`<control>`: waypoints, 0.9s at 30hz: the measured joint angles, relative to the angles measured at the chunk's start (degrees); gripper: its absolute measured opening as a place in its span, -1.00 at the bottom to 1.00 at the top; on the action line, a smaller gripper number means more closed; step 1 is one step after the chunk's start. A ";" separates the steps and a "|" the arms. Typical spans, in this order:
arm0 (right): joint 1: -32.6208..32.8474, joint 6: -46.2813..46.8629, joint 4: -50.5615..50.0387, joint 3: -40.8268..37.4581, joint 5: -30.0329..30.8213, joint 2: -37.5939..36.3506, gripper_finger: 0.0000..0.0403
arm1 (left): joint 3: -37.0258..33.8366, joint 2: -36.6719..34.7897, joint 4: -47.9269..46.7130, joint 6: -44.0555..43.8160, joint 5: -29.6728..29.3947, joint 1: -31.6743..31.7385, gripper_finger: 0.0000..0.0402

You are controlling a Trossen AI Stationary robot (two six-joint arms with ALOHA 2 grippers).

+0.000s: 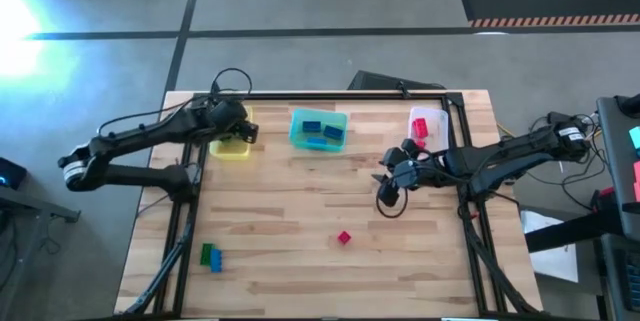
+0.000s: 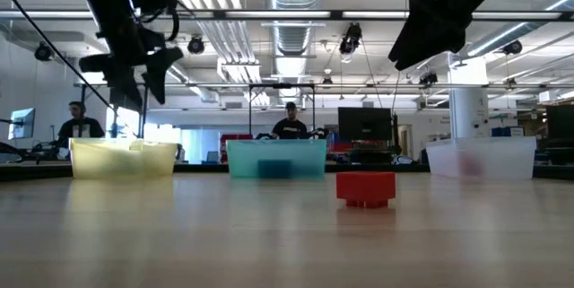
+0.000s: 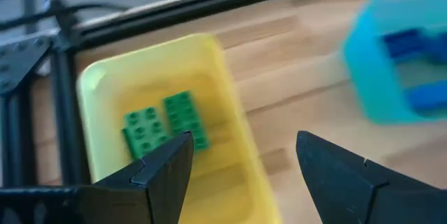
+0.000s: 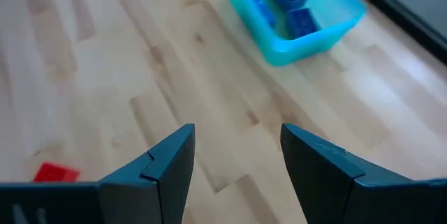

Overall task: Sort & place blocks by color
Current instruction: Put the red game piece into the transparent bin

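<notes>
Over the yellow bin far left, left gripper spread, empty; right gripper spread, empty, mid-right; red block near centre; green-blue pair near left; risk: grabbing both stuck bricks, mis-sorting.

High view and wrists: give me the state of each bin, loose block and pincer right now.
Yellow bin: holds two green blocks.
Teal bin: holds blue blocks.
Clear bin: holds red blocks.
Red block: loose on the table, unsorted.
Green and blue blocks: loose together near the table's front left.
Left pincer: open, empty, over the yellow bin.
Right pincer: open, empty, above bare table.
</notes>
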 joint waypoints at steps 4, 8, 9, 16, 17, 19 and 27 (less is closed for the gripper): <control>1.95 2.00 0.04 0.00 -1.63 0.00 0.01 | 1.84 -0.52 2.14 0.10 -1.24 -6.65 0.18; 4.06 3.42 0.02 0.00 -2.51 0.00 0.01 | 2.72 0.04 7.36 0.60 -1.46 -14.18 0.18; 4.63 3.44 0.02 0.00 -3.34 0.00 0.01 | 2.78 0.36 8.59 0.76 -1.57 -16.12 0.18; 8.95 5.94 0.02 0.00 -6.11 0.00 0.01 | 2.80 3.84 18.31 2.11 -2.97 -28.15 0.18; 9.66 6.04 0.01 0.00 -6.11 0.00 0.01 | 2.80 4.58 19.85 2.31 -3.05 -29.69 0.18; 11.23 6.11 0.01 0.00 -6.12 0.00 0.01 | 2.80 6.21 22.91 3.57 -3.10 -32.71 0.18; 16.38 8.05 0.14 0.00 -6.17 0.00 0.01 | 2.80 12.71 34.53 5.22 -3.12 -41.44 0.18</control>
